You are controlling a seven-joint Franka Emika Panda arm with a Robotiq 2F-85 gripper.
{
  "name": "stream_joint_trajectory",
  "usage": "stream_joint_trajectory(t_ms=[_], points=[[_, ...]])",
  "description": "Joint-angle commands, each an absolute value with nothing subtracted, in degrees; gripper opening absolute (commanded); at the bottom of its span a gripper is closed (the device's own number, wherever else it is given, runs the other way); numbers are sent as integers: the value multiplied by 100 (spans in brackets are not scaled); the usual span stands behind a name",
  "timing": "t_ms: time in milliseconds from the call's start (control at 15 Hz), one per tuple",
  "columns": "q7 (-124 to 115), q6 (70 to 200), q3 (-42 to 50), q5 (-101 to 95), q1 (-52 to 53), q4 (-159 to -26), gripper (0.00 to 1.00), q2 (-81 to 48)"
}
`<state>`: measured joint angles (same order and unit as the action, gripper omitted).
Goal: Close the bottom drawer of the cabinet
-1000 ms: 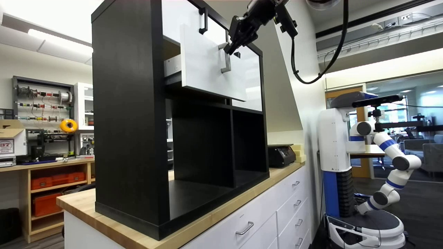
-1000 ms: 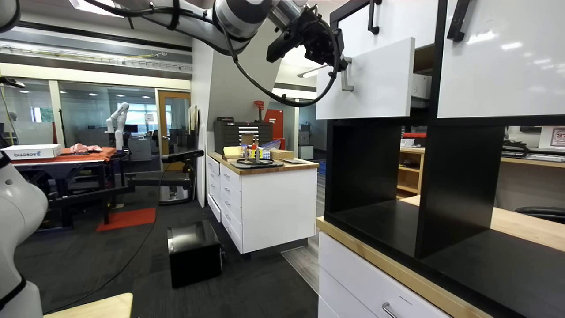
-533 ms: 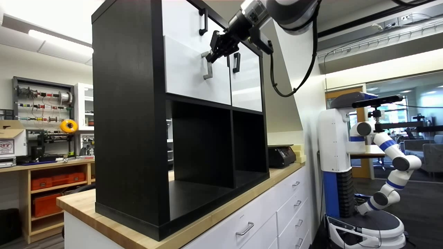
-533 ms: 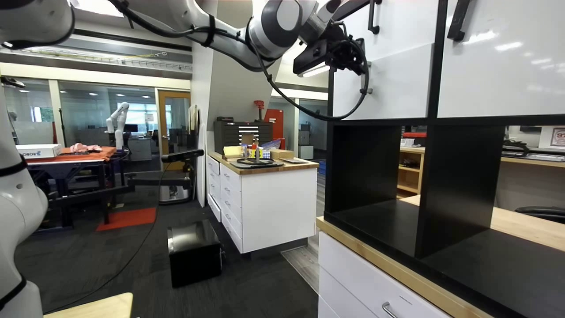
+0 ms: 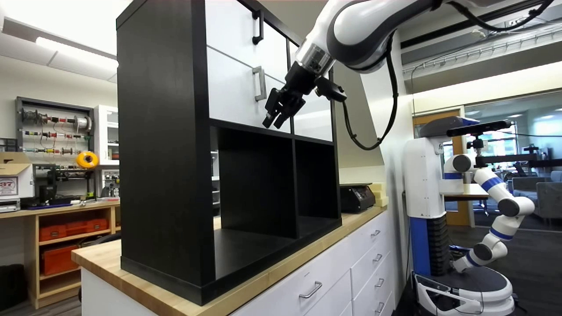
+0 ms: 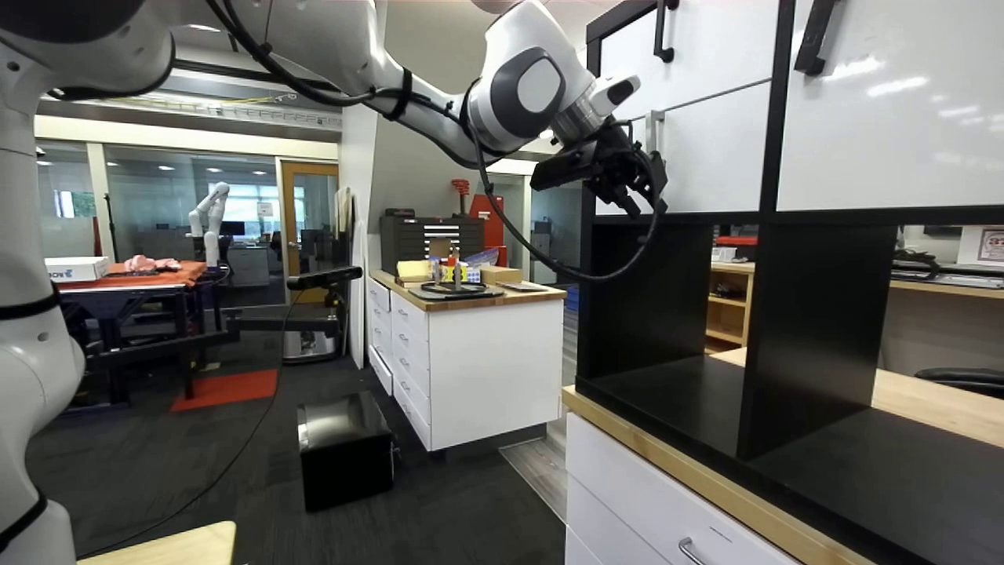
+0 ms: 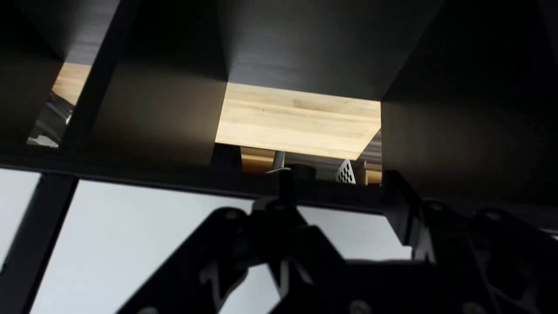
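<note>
Butcher-block countertop (image 5: 101,251) below the gripper (image 5: 272,123) carried the black cabinet (image 5: 158,153), presumably for reach. Spread and holding nothing, the gripper hung lower than the grey bar handle (image 5: 262,83); behind the tool, the bottom drawer (image 5: 235,94) looked flush, so pushing was probably finished.

btm drawer (image 5: 235,87) above cubby (image 5: 259,184) in cab (image 5: 162,153) on c'top (image 5: 102,253)

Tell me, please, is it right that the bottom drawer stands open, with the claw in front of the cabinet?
Not quite: the bottom drawer is shut, flush with the front above, as both exterior views show. The claw is indeed in front of the cabinet.
</note>
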<state>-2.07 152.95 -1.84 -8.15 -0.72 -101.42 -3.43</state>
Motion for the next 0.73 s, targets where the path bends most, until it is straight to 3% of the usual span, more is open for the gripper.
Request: stream_joint_trajectory(t_ms=[0,133,467,667], points=[[-4,14659,-158,-681,3,-10408,84,77],[-5,14337,-168,-697,25,-10417,97,213],[-112,13305,-194,-798,50,-10465,100,663],[-123,13392,-200,-792,40,-10223,100,447]])
